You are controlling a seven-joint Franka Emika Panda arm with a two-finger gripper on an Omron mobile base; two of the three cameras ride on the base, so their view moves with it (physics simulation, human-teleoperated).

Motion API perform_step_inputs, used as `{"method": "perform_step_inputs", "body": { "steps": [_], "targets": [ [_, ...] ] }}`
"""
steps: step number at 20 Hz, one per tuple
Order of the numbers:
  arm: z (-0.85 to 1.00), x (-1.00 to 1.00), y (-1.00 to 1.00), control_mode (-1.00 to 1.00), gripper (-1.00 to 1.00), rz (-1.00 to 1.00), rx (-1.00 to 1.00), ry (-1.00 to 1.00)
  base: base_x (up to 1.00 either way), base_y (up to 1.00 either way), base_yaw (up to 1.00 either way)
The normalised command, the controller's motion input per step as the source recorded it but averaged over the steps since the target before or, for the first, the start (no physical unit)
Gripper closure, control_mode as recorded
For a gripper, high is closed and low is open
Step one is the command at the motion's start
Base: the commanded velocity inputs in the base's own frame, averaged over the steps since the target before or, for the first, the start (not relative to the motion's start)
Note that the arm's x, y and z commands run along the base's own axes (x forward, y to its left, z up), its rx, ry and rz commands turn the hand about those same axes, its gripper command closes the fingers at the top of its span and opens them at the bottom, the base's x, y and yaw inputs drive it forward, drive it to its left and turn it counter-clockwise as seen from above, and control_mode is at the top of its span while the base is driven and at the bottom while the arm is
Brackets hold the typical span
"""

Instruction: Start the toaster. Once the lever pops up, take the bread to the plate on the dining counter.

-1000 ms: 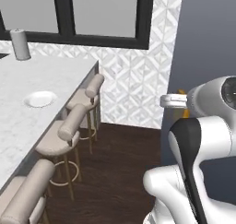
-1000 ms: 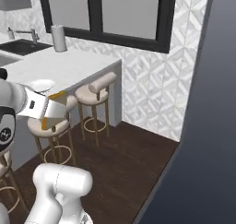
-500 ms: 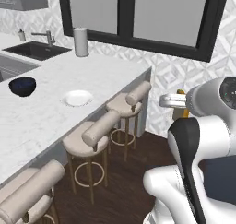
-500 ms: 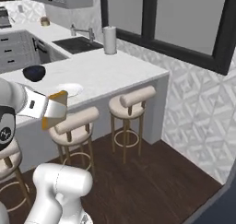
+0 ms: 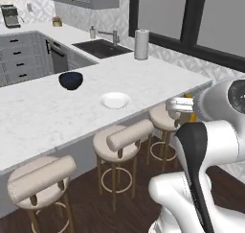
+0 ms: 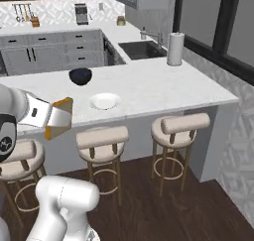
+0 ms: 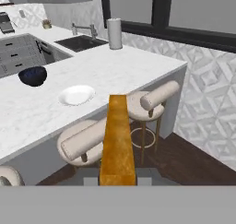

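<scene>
My gripper is shut on the bread, a tan slice held out in front of the arm at about counter height. In the hand view the bread shows edge-on as an orange strip rising from the gripper. The small white plate lies on the dining counter, near its stool-side edge, and shows beyond and left of the bread as the plate. A coffee machine stands far off on the back worktop, and no toaster can be made out.
A dark bowl sits on the counter left of the plate. A paper towel roll and a sink are at the far end. Round tan stools line the counter's near side over a dark wood floor.
The whole picture has shifted, so the base has moved: the counter, plate and bowl now sit further right. The bread stays in the shut gripper.
</scene>
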Motion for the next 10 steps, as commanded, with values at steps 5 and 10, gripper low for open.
{"method": "perform_step_inputs", "body": {
  "steps": [5, 10],
  "targets": [
    [0.0, 0.0, 0.0, 1.0, 1.0, 0.0, 0.0, 0.0, 0.43, -0.65, 0.51],
    [0.0, 0.0, 0.0, 1.0, 1.0, 0.0, 0.0, 0.0, 0.53, -0.85, 0.42]
  ]
}}
